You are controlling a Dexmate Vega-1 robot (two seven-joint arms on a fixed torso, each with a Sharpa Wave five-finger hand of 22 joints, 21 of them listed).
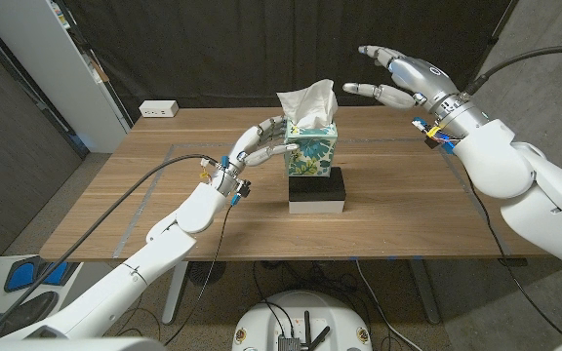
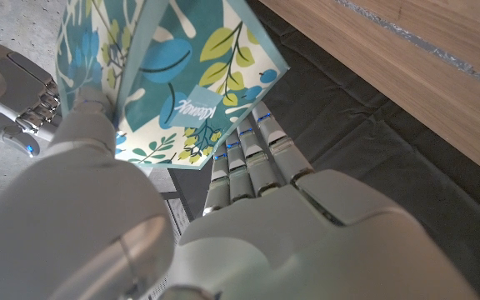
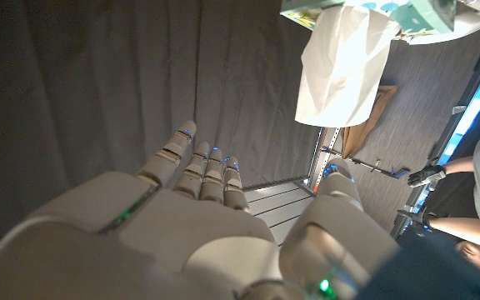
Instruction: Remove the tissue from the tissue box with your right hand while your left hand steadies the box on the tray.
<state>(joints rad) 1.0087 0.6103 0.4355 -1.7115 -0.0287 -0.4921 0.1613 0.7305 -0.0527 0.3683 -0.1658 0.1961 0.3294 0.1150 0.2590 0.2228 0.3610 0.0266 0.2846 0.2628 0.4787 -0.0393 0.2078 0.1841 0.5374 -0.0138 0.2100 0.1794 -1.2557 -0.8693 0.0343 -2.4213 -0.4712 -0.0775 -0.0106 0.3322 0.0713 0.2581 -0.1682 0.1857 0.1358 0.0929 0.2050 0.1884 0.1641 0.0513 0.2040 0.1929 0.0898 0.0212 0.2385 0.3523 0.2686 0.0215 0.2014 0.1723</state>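
A white soft paper tissue (image 1: 307, 100) sticks up out of the top of the tissue box. Nothing holds it. In the right wrist view the tissue (image 3: 342, 68) hangs as a white folded sheet from the box opening.

The tissue box (image 1: 312, 151) is a tall cardboard cube, light teal with blue and green leaves printed on it. It is held upright in the air above a small flat tray (image 1: 318, 198) that is black on top and white along the front edge. The tray sits near the middle of the brown wooden table (image 1: 408, 214).

The left hand (image 1: 259, 144) is on the left side of the box. Its fingers (image 1: 279, 149) reach to the side wall of the box and seem to touch it. In the left wrist view the thumb lies on one face of the leafy box (image 2: 173, 75) and the fingers (image 2: 252, 150) lie on another face, so the hand grips the box around a corner.

The right hand (image 1: 395, 76) is up in the air, above and to the right of the tissue, and does not touch it. Its fingers are stretched out and spread apart, and it holds nothing. In the right wrist view the right hand (image 3: 215, 225) shows its palm side, with the fingers (image 3: 198, 162) pointing out and the thumb off to one side.

A white flat power strip (image 1: 159, 109) lies at the far left corner of the table. Thin grey tape lines (image 1: 135, 200) mark a big box shape on the table top. A black curtain (image 1: 213, 49) hangs behind the table.
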